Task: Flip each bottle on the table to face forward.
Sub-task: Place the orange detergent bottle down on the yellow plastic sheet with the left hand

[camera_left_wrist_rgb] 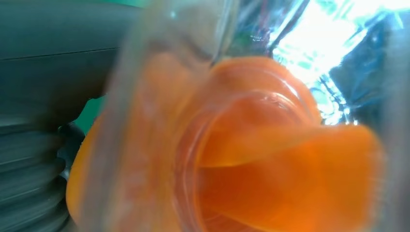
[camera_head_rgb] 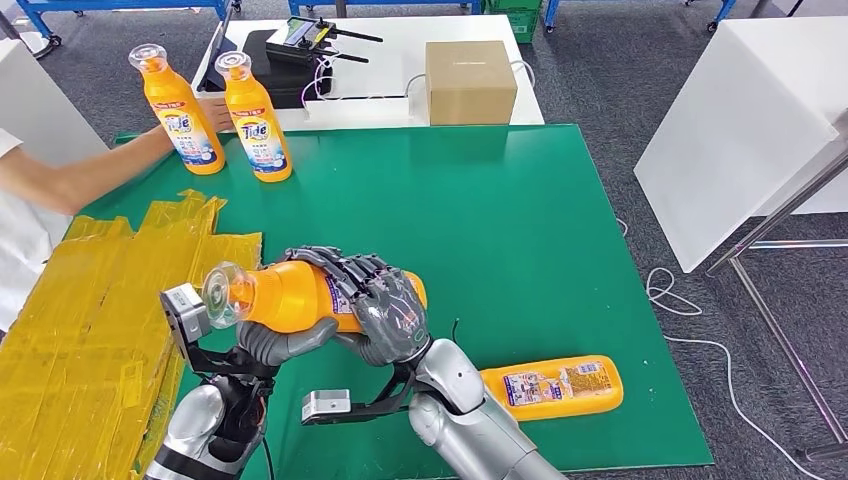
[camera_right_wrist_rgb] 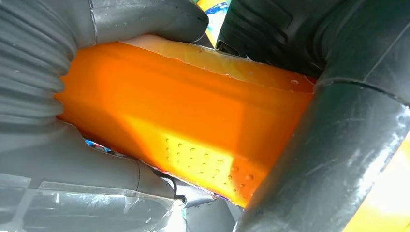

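"Tide" reads on both upright orange bottles (camera_head_rgb: 184,117) (camera_head_rgb: 259,120).

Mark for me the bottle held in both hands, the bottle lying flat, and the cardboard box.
held bottle (camera_head_rgb: 290,295), head view, orange shoulder.
lying bottle (camera_head_rgb: 552,388), head view, label on its side.
cardboard box (camera_head_rgb: 470,85), head view, front face.

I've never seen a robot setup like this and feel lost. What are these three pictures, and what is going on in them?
It is a humanoid robot with two silver arms. The wide picture looks down from its head. Its left hand and right hand together hold an orange bottle on its side above a green table. The other two pictures come from cameras at its wrists, very close: one faces the bottle's clear cap, the other shows dark fingers wrapped around its body. Another bottle lies flat nearby. Two upright bottles stand at the far corner, where a person's arm reaches in.
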